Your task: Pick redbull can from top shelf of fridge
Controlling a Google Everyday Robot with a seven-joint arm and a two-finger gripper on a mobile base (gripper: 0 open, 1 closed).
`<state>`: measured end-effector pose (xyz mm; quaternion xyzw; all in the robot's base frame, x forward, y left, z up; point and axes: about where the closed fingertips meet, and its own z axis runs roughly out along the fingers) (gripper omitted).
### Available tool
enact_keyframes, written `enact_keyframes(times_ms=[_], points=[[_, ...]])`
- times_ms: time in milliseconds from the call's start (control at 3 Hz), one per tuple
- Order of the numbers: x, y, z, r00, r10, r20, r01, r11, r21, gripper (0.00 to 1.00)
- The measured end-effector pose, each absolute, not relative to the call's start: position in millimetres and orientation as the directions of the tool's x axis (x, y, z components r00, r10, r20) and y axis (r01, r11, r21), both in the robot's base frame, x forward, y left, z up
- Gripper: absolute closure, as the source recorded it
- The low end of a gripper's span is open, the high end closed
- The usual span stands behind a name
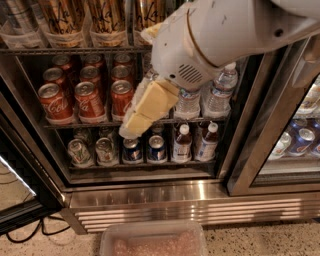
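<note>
Hovering by short red Coca-Cola cans, cream-yellow gripper — jaws open — risks clipping tall gold cans reaching slim silver redbull can.

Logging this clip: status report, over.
Gripper low, in front of middle racks, right of Coke cans. Redbull can top shelf far left, untouched. Gold cans beside it.

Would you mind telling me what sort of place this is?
Likely a shop or office pantry: a glass-door drinks fridge holds racks of cola cans and water bottles, beside a second cooler. The gripper hangs before the middle rack.
</note>
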<state>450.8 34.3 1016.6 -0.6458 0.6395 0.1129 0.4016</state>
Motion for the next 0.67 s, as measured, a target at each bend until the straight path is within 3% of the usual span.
enact_keyframes(times_ms=[333,667], points=[[441.6,69.6,1032.4,0.224,-0.667,-0.711,-0.921,0.093,-0.378,0.00],[441.6,69.6,1032.4,0.224,-0.667,-0.711,-0.921,0.093,-0.378,0.00]])
